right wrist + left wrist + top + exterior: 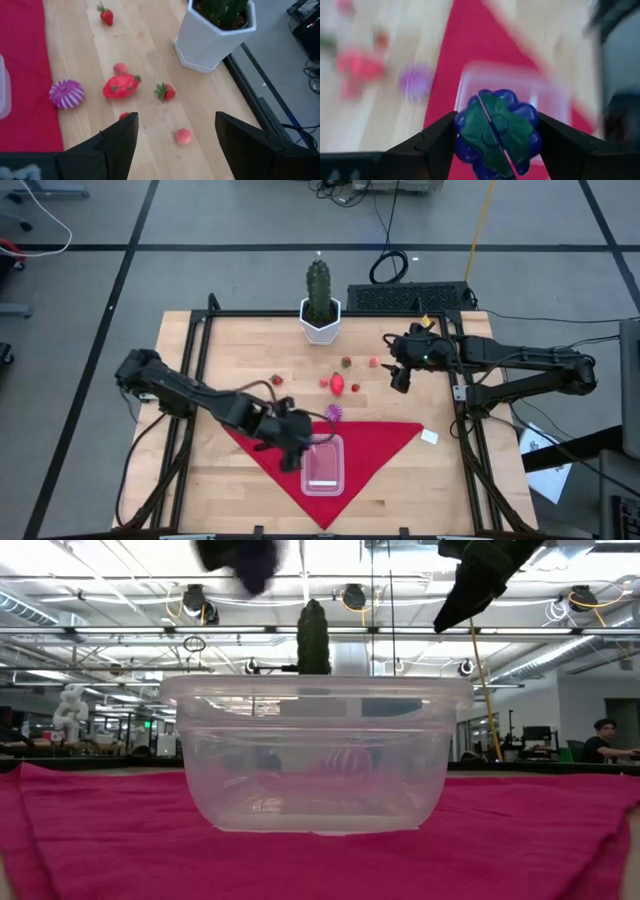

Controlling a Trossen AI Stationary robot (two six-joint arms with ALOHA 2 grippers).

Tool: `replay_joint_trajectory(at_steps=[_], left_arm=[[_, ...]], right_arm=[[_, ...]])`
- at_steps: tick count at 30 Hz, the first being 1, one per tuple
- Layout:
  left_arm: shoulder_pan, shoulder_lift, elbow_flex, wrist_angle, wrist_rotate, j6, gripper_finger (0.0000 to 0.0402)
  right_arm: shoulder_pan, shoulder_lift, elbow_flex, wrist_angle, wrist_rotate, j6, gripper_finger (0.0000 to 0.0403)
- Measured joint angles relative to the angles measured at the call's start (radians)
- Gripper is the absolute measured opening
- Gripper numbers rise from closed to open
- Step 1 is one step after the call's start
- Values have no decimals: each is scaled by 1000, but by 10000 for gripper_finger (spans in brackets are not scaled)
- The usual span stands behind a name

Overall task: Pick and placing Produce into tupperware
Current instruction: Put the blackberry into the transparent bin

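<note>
We judge the dark purple piece [495,132] to be light, stiff moulded plastic, a lobed, roundish body with a green leafy cap, probably a little slippery on its bulges. It sits clamped between the 2 fingers of the left pincer [495,145], held across its middle, which looks like the sensible place since the lobes give the pads something to seat against. Its green cap faces the wrist camera, so its short axis runs along the pincer's reach; we cannot tell a clear long axis on so round a shape.

Just beyond the left pincer lies the tupperware [323,465], open-topped, resting on the red cloth [390,442], its long side running across in front of the fingers. Off to one side of the pincer, on the bare surface [240,350], sits the purple-white striped piece [333,412].

The right pincer [175,140] hangs open and empty above 1 small pink piece [183,136], with the red piece [120,86] and a strawberry [165,92] just ahead of it.
</note>
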Motion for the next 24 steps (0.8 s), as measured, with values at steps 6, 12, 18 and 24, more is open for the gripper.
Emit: replay_joint_trajectory(at_steps=[6,12,18,24], left_arm=[[-18,149,142,-49,45,-5,251],[-26,224,198,-21,63,-13,251],[-23,256,195,2,71,-33,251],[-20,298,195,24,76,-40,251]], right_arm=[[0,-8,0,1,-1,3,254],[0,-14,0,-5,-2,37,254],[0,-15,0,-14,-3,56,254],[0,-15,0,-24,-4,56,254]])
